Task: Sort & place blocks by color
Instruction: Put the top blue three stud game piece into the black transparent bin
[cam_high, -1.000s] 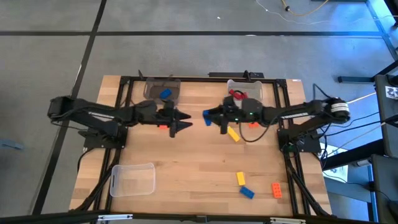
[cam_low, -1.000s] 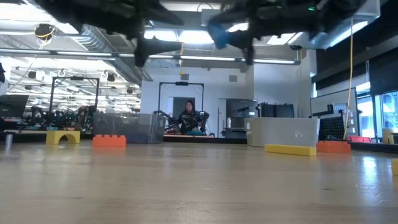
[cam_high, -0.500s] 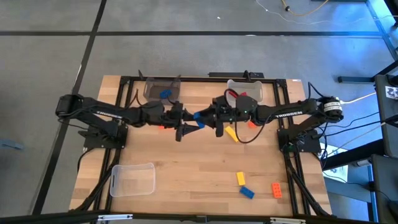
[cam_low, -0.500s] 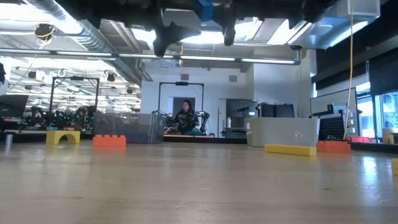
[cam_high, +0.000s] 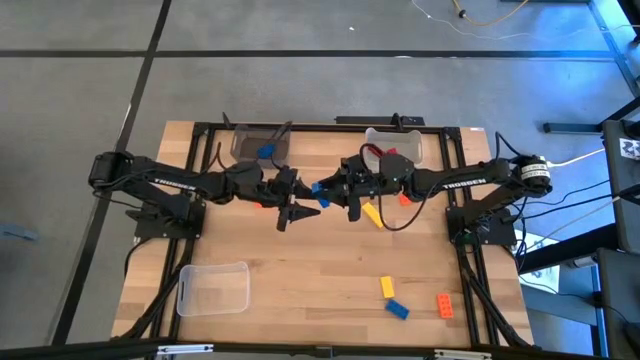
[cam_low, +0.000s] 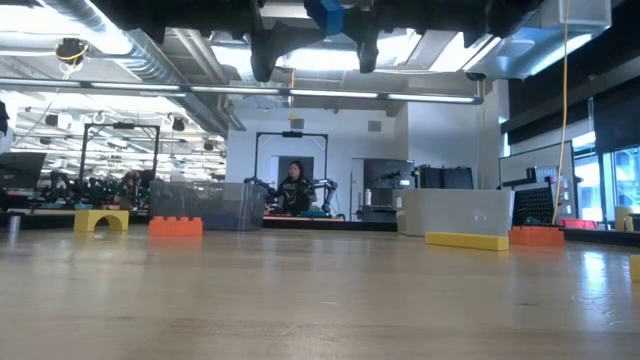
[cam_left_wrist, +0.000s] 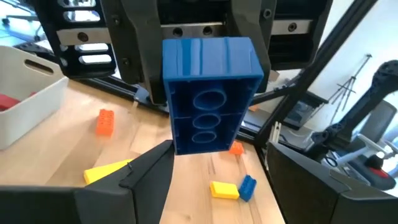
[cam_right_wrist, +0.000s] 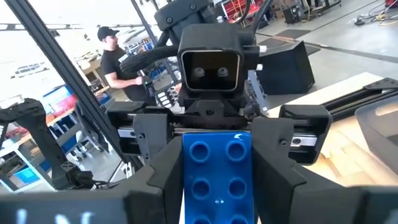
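Blue block in the air: a blue block (cam_high: 320, 187) was up above the middle of the table (cam_high: 320, 270). The right gripper (cam_high: 327, 190) held it, with its two fingers squeezed on the block's sides. The holes under the block showed in the left wrist view (cam_left_wrist: 209, 93) and its bumps showed in the right wrist view (cam_right_wrist: 217, 171).
Left gripper: the left gripper (cam_high: 300, 203) was just at 9 o'clock of the held block. Its fingers were spread wide, one on each side of the block, and held nothing.
Left bin: a clear bin (cam_high: 243, 148) sat at 11 o'clock of the held block, with another blue block (cam_high: 266, 152) inside.
Right bin: a white bin (cam_high: 412, 146) sat at 2 o'clock, with a red block (cam_high: 381, 153) inside.
Near blocks: a long yellow block (cam_high: 374, 214) lay at 4 o'clock, just beside the right gripper. An orange block (cam_high: 264, 203) peeked out under the left arm.
Far blocks: a small yellow block (cam_high: 387, 287), a blue one (cam_high: 398, 309) and an orange one (cam_high: 445, 306) lay at 5 o'clock, well apart from the grippers.
Empty-looking bin: one more clear bin (cam_high: 213, 289) sat at 7 o'clock.
Room: a person (cam_low: 292, 188) sat far behind the table.
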